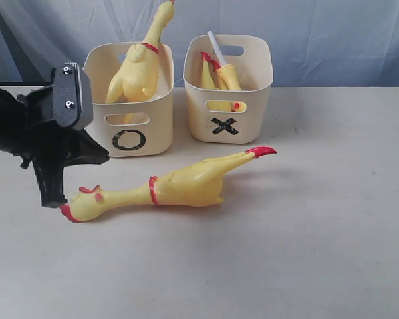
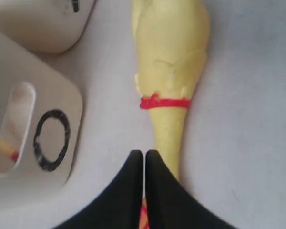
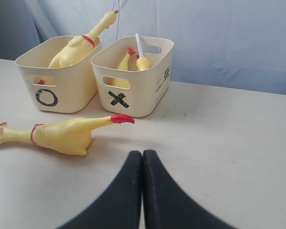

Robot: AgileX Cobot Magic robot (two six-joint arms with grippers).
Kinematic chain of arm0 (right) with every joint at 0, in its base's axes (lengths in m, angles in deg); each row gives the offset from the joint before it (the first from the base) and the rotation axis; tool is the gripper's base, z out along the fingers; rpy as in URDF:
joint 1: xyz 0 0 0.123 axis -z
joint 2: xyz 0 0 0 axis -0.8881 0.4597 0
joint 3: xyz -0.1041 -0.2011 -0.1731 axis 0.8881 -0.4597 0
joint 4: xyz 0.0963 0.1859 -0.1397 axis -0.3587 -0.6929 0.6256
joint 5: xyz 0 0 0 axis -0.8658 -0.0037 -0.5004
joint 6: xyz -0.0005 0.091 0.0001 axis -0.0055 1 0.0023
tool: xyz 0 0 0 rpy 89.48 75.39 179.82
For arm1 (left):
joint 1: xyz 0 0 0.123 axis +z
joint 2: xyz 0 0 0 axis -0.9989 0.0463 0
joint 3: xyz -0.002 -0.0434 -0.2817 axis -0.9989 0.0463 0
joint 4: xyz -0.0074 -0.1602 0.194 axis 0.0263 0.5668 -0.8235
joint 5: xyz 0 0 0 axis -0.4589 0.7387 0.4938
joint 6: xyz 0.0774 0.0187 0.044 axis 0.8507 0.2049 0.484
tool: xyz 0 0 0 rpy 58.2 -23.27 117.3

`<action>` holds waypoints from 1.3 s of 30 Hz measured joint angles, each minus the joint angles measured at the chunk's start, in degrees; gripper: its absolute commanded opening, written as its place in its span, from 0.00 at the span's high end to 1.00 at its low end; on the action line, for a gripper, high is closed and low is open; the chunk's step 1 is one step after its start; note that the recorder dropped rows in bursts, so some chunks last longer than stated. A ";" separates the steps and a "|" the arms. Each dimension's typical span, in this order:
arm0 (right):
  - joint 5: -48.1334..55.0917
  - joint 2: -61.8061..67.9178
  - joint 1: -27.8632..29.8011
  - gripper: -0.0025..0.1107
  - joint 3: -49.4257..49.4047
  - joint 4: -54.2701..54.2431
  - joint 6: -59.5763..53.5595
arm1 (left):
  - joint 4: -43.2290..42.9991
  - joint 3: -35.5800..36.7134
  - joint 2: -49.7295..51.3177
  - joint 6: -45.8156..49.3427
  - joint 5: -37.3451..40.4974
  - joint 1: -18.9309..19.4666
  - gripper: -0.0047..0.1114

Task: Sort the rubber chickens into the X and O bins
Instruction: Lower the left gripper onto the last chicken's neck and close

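One rubber chicken (image 1: 186,186) lies outside the bins

On the tabletop (image 1: 319,232), the O bin (image 1: 159,126) holds a second chicken (image 1: 136,73), and the X bin (image 1: 253,113) beside it holds a third chicken (image 1: 229,76). The loose rubber chicken lies before them, its head by the left gripper (image 2: 144,155), fingers together. The right gripper (image 3: 142,155), fingers together, hovers apart.

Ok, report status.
Left gripper shut at loose chicken's head. Right gripper shut, clear. O bin holds one chicken, X bin more than one item. Nothing blocking.
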 measured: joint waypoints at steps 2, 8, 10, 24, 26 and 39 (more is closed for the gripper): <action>0.00 0.00 0.00 0.98 0.00 0.00 0.00 | 0.12 0.00 0.60 1.69 0.66 -1.61 0.75; 0.00 0.00 0.00 0.98 0.00 0.00 0.00 | -1.03 0.00 4.99 3.76 0.63 -4.32 0.49; 0.00 0.00 0.00 0.98 0.00 0.00 0.00 | -1.16 0.00 6.71 4.01 -0.64 -4.33 0.48; 0.00 0.00 0.00 0.98 0.00 0.00 0.00 | -1.40 0.00 15.54 4.89 -8.66 -4.45 0.48; 0.00 0.00 0.00 0.98 0.00 0.00 0.00 | -1.40 0.00 16.39 5.57 -9.81 -4.45 0.48; 0.00 0.00 0.00 0.98 0.00 0.00 -0.10 | 0.18 0.00 20.88 8.73 -15.41 -4.45 0.49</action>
